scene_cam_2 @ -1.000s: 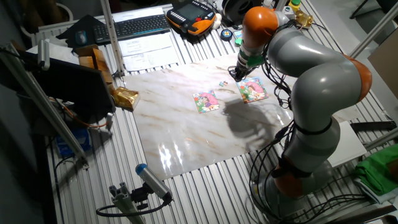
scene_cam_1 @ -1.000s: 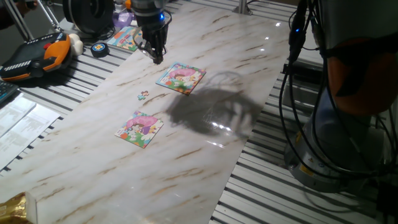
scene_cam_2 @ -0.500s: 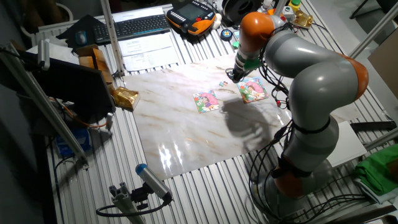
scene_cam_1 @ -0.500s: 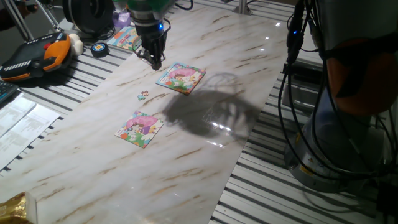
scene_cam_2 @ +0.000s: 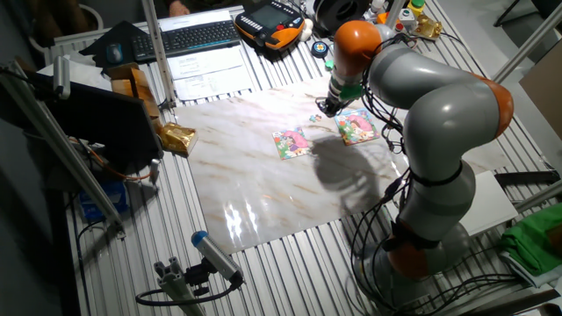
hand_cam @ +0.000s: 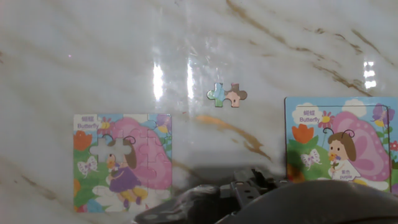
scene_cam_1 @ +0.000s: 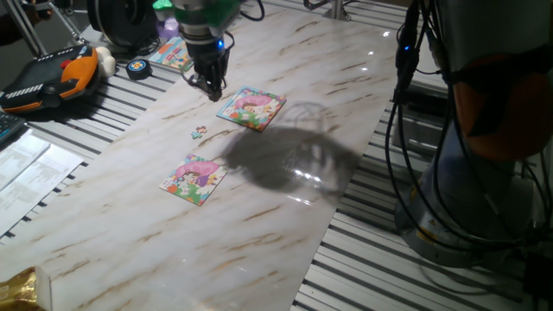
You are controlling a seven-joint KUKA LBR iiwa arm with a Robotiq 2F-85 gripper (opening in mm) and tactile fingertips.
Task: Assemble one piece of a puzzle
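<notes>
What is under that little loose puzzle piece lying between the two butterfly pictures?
The piece lies flat on the bare marble table, apart from both puzzle boards. The left board has an empty piece-shaped hole. Whatever lies directly beneath the piece is covered by it.

The arm (scene_cam_2: 439, 96) is showing bulky grey segments joined by orange rings, black cables trailing along it, and a small dark gripper (scene_cam_1: 210, 85) glowing blue above.
</notes>
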